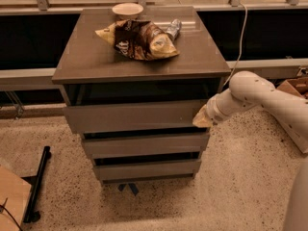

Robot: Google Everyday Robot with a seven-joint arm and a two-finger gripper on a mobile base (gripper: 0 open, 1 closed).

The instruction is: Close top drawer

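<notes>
The top drawer (pixel 134 116) is a wide grey-brown flat front, the tallest of three, under the cabinet top (pixel 96 61). It stands out partway, with a dark gap above it. My gripper (pixel 202 120) is at the end of the white arm (pixel 250 93) coming in from the right. It rests against the right end of the drawer front.
On the cabinet top lie a crumpled chip bag (pixel 139 38), a white bowl (pixel 127 8) and a small can (pixel 174 29). Two shallower drawer fronts (pixel 144 146) sit below. A black stand (pixel 36 186) lies on the floor at left, a cardboard box (pixel 294 86) at right.
</notes>
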